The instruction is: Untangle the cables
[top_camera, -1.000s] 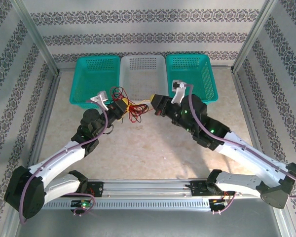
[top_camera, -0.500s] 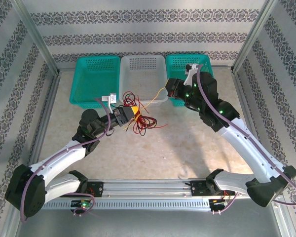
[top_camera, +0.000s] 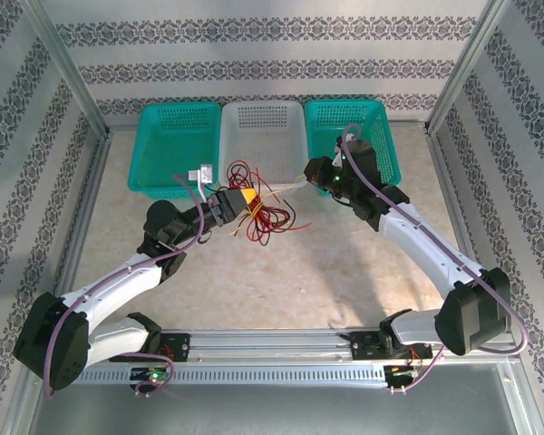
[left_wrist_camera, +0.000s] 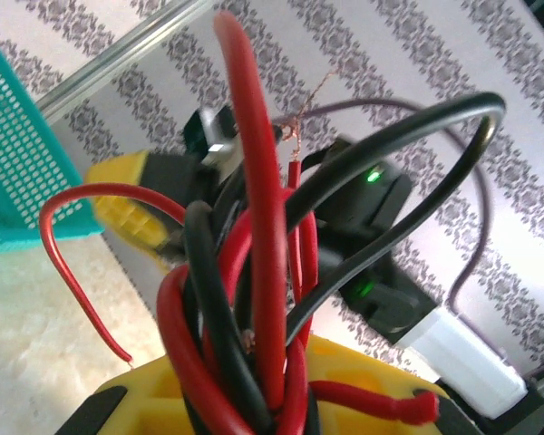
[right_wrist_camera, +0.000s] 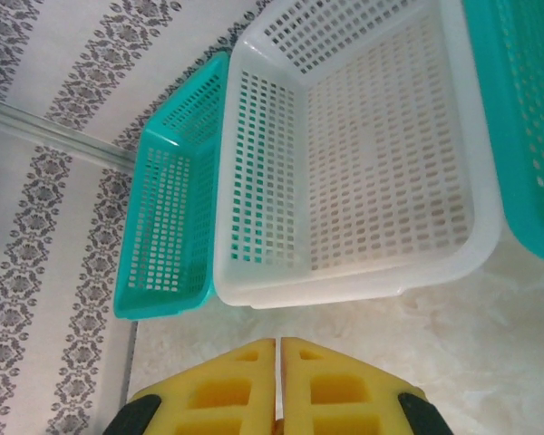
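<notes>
- Clamping the cables (top_camera: 258, 216) in the left gripper (top_camera: 242, 201), fingers closed tight on a bunch of red cable (left_wrist_camera: 258, 181) and black cable (left_wrist_camera: 408, 127) loops, held off the bench (top_camera: 281, 272) near the middle of its far edge, just in front of the white basket (right_wrist_camera: 344, 288).
- Pinching what looks like the yellow cable (top_camera: 281, 188) in the right gripper (top_camera: 310, 175), pads pressed flat together in the wrist view, with the strand running nearly straight between the two grippers, past the basket's near rim.
- Risking a tighter knot: red and black loops crossing each other right at the left fingers, likely cinching rather than freeing under any harder pull on the yellow strand.
- Risking a slip: very thin wire between flat closed pads, little bite, apt to slide out under tension and spring back into the tangle.
- Risking a snag: loose red end and frayed copper tip (left_wrist_camera: 295, 136) poking out of the bunch, apt to hook another loop or the basket mesh.
- Risking dragging the whole bunch out of the left grip, given a yellow cable possibly wound through it; cannot tell the threading from these views.
- Risking dropped loops landing on the basket rim or inside, awkward to re-grasp there.
</notes>
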